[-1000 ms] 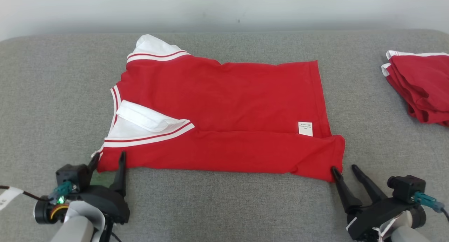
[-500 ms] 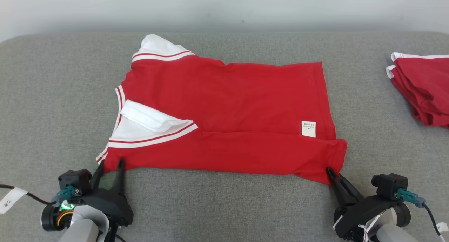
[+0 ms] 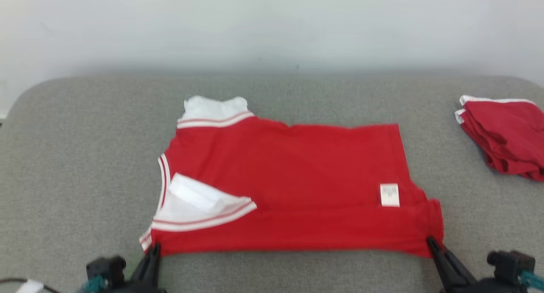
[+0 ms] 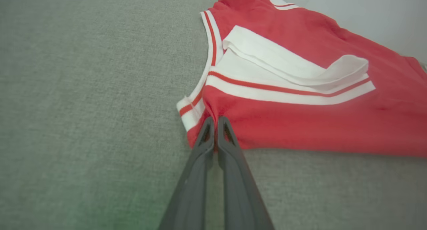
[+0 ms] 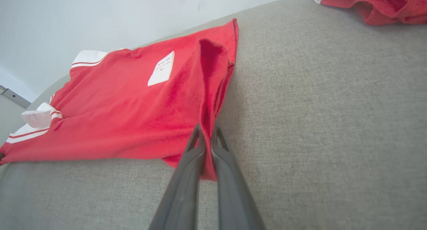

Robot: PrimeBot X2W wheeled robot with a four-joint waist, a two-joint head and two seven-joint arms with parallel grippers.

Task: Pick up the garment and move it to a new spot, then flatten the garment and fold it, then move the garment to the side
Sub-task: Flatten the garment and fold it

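One garment (image 3: 293, 187) is lying spread, carrying one white label (image 3: 389, 195), one red heap (image 3: 505, 136) is sitting apart, and two grippers, left gripper (image 3: 155, 247) and right gripper (image 3: 430, 241), are pinching it.

One small white rectangular sewn-in label (image 3: 389, 195) on the red knit garment with white striped trim (image 3: 297, 178), close to its edge on the robot's right; a few short lines of dark print on it; from the head view too small and blurred to read; right wrist view gives the label (image 5: 161, 68) closer, tiny characters, still not legible; white paper tag on a dark cable (image 3: 28, 286), blurred, markings cannot be made out; nothing readable.
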